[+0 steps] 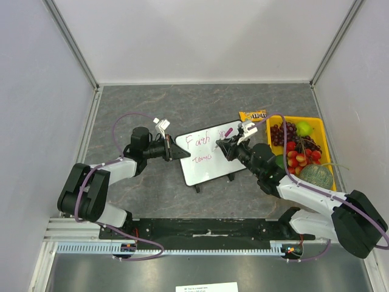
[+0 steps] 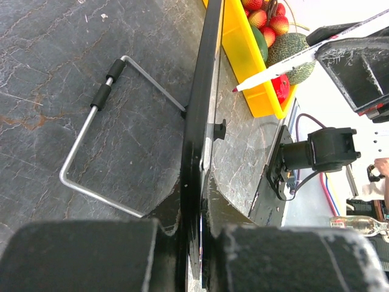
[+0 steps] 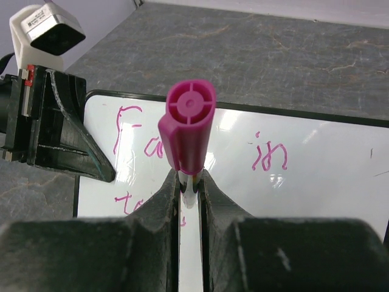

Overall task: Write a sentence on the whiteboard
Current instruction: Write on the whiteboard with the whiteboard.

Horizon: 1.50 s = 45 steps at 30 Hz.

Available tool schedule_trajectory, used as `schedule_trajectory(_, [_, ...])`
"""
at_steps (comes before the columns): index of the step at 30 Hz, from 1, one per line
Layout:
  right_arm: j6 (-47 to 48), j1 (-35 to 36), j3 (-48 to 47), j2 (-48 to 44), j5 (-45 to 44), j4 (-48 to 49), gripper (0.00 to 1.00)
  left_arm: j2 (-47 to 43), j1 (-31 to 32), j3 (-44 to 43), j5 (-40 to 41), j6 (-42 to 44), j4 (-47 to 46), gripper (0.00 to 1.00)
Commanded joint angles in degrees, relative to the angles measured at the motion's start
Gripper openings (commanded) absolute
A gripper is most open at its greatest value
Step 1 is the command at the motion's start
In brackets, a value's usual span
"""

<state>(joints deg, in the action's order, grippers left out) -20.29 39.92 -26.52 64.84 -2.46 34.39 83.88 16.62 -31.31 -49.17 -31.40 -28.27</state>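
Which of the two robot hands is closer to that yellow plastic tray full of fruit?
The right hand, holding a pink-capped marker over the small black-framed whiteboard, sits just beside the yellow plastic tray. The left hand clamps the board's far left edge.

The top external view looks down from above and behind on the whole table (image 1: 182, 103), the whiteboard (image 1: 206, 170) at mid-frame, while the left wrist view sights closely along that board's edge and the right wrist view looks closely past a marker (image 3: 187, 125) onto its face (all three share the board).

Grey marbled table (image 1: 152, 103), pale walls (image 1: 200, 36)
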Motion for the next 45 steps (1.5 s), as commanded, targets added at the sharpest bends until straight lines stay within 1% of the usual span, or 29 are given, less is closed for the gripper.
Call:
schedule_trajectory(1, [0.34,0.24,-0.9,0.99,-1.41,4.89,0.0,2.52,-1.77,1.25,11.99,8.2,6.83,0.02])
schedule_trajectory(14, [-0.8,0.24,-0.72,3.63,-2.11,5.42,0.0,2.7,-1.77,1.34,11.46,8.11,6.48,0.02])
schedule_trajectory(21, [-0.98,0.24,-1.25,5.03,-3.95,3.05,0.0,2.7,-1.77,1.34,11.11,8.11,6.47,0.02])
schedule_trajectory(30, [-1.5,0.24,-1.6,5.56,-3.43,-0.29,0.0,3.05,-1.77,1.34,10.76,8.11,6.04,0.02])
schedule_trajectory(39, [-3.26,0.24,1.91,2.84,-2.46,-1.87,0.0,3.22,-1.77,1.34,10.5,7.93,5.77,0.02])
schedule_trajectory(45, [-3.79,0.24,1.92,3.1,-2.99,-1.52,0.0,3.14,-1.77,1.51,10.41,7.93,5.6,0.02])
